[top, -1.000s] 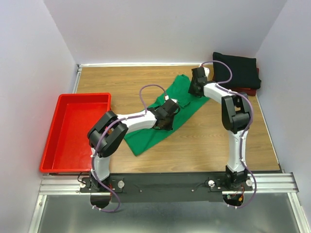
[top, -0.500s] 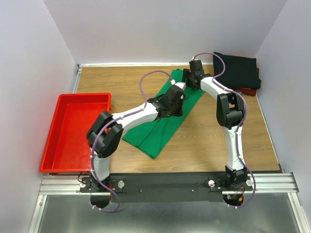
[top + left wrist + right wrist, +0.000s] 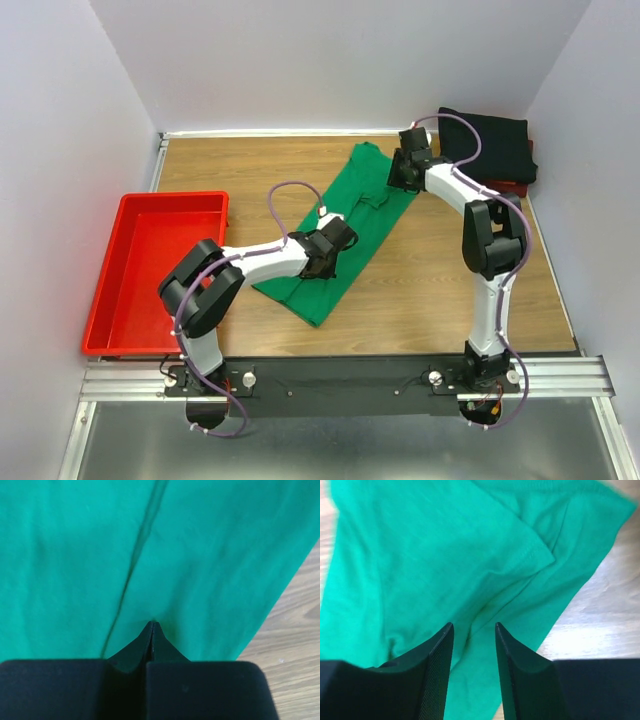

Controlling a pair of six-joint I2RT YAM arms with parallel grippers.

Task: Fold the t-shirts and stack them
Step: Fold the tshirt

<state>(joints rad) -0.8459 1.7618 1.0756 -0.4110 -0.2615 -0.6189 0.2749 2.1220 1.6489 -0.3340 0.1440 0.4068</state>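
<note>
Green t-shirt point(image 3: 215, 555) fills most of the frame. A dark crease point(image 3: 140, 545) runs from top centre down toward the bottom left. The left end effector point(image 3: 152, 628) has its black fingers pressed together, tips over the cloth. Bare wooden table point(image 3: 300, 645) shows at lower right.

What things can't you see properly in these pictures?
1. Top view: the black t-shirt covers a dark red thing. Only its edge shows, so I cannot tell what it is.
2. Top view: the left arm hides the middle of the green t-shirt.
3. Left wrist view: the left gripper is shut, but whether it pinches cloth cannot be told.
4. Right wrist view: the picture edges cut off the green t-shirt.
</note>
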